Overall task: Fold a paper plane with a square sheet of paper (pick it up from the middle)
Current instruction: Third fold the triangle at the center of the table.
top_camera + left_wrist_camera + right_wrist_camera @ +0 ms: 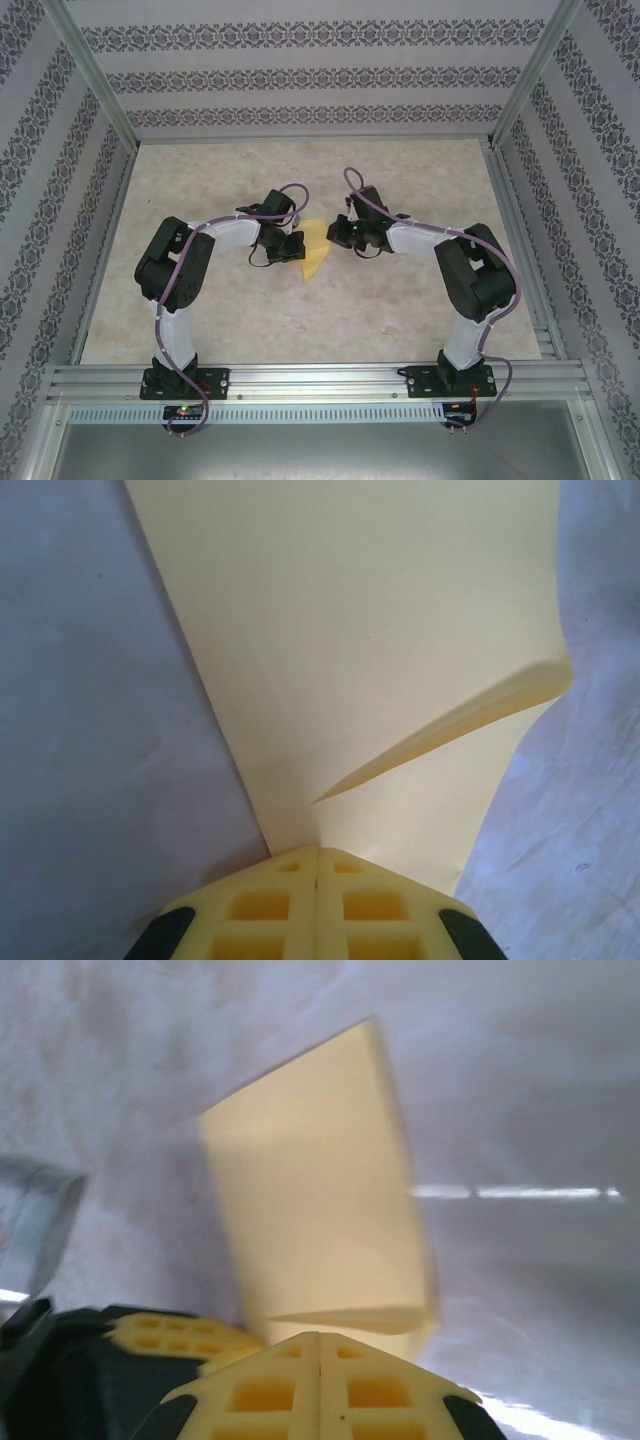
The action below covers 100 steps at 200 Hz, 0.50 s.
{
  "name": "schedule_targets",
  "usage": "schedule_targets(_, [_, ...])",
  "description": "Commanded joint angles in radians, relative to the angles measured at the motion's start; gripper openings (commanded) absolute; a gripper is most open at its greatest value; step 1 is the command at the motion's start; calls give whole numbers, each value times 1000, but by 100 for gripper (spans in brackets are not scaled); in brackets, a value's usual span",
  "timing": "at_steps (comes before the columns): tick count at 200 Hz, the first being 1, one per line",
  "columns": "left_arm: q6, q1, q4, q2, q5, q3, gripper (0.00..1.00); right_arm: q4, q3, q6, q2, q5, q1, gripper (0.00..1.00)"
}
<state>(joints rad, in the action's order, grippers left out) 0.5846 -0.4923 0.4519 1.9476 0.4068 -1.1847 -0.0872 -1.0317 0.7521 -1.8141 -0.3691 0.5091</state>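
Yellow-padded left gripper (317, 855) is pinched tight on a corner of the paper sheet (350, 630). Sheet sits mid-table (200, 320), one flap creased up, between both arms. Right gripper (318, 1340) pressed together at the sheet's edge; grip on it unclear.

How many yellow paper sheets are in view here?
1: the yellow sheet at the middle of the table, pinched in the left fingers. Another beneath could be hidden.
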Motion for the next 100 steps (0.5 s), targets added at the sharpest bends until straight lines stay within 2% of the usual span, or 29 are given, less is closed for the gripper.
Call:
schedule_targets(1, [-15, 4, 99, 67, -161, 46, 0, 9, -26, -22, -40, -36, 29, 4])
schedule_targets(45, [-9, 4, 109, 68, -174, 49, 0, 8, -76, -10, -143, -85, 28, 3])
schedule_targets(100, [-26, 4, 120, 68, -192, 57, 0, 4, -49, 6, -175, -36, -47, 3])
